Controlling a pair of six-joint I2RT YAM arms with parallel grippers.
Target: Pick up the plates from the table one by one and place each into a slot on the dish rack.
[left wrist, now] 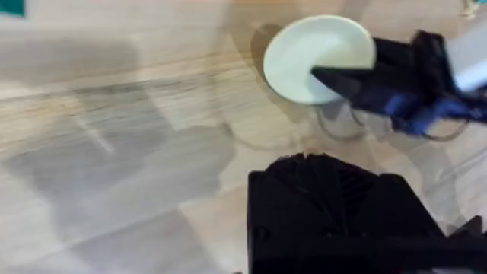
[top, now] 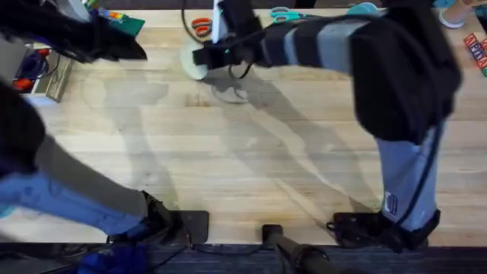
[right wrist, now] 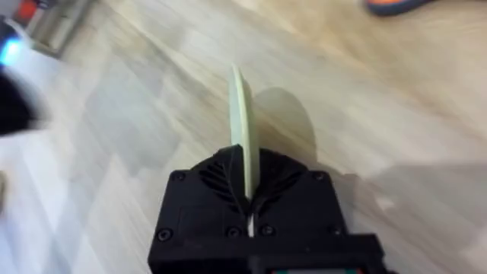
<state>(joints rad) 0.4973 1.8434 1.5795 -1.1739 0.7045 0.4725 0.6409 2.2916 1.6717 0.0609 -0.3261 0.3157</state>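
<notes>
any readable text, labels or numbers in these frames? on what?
None can be read.
Red card at the table's far right edge: white marks, too blurred.
Right arm, lower link: small white mark, too small.
Cream plate in the right gripper: blank.

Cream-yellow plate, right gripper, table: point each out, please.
cream-yellow plate [right wrist: 240, 114], right wrist view, on its upturned edge.
right gripper [right wrist: 248, 199], right wrist view, between fingertips clamping the plate.
table [top: 251, 152], overhead view, bare planks.

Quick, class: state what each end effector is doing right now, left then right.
Left end effector: cannot be told.
Right end effector: closed on the cream-yellow plate, held on edge above the table.
</notes>
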